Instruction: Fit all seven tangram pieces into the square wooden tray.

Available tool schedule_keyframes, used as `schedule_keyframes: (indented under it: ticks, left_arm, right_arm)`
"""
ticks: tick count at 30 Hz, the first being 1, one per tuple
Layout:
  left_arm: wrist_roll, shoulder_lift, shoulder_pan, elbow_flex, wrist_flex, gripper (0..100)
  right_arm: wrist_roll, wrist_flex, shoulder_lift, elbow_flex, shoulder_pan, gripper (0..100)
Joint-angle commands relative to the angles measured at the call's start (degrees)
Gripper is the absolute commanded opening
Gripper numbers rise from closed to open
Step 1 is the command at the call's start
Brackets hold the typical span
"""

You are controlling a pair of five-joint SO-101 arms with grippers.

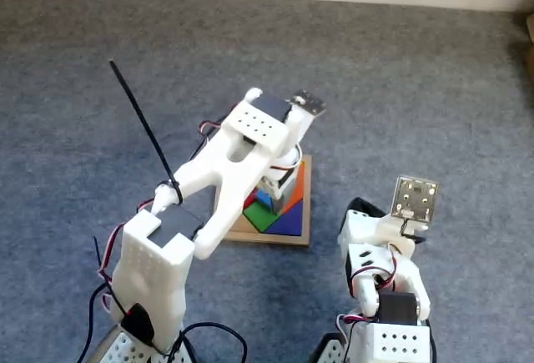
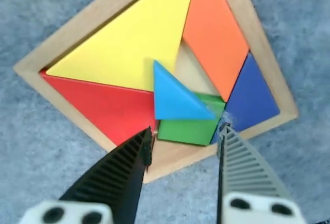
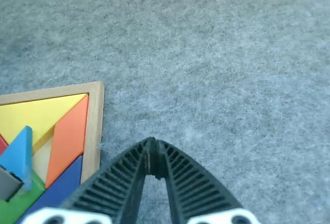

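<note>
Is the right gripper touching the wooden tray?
Apart. The right wrist view shows bare carpet between the shut right gripper and the tray.

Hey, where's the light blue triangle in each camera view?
High view: light blue triangle in the wooden tray, half hidden under an arm.
Left wrist view: mid-tray, just ahead of the open left gripper.
Right wrist view: tilted up beside the orange piece.
Shared landmark: the orange piece.
</note>
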Motion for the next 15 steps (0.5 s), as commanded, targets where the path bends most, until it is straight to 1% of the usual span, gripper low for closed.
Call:
schedule_keyframes:
  ticks: [1, 5, 9, 13, 15]
  left_arm:
    - [0.62, -0.75, -0.57, -4.00, 1.85, 21]
    - [0.35, -3.82, -2.59, -2.95, 1.58, 21]
    - [0.18, -9.36, -5.41, 1.80, 1.23, 21]
    - [0.09, -12.97, -8.57, 9.71, -6.59, 21]
    - [-2.37, -13.93, -9.71, 14.20, -11.25, 21]
  right_arm:
    - [-0.18, 0.13, 0.84, 8.48, 0.57, 0.4]
    - [-0.18, 0.13, 0.84, 8.48, 0.57, 0.4]
    - [-0.18, 0.13, 0.84, 8.48, 0.57, 0.4]
    - [-0.18, 0.13, 0.84, 8.48, 0.57, 0.4]
    - [-0.18, 0.13, 0.84, 8.48, 0.57, 0.4]
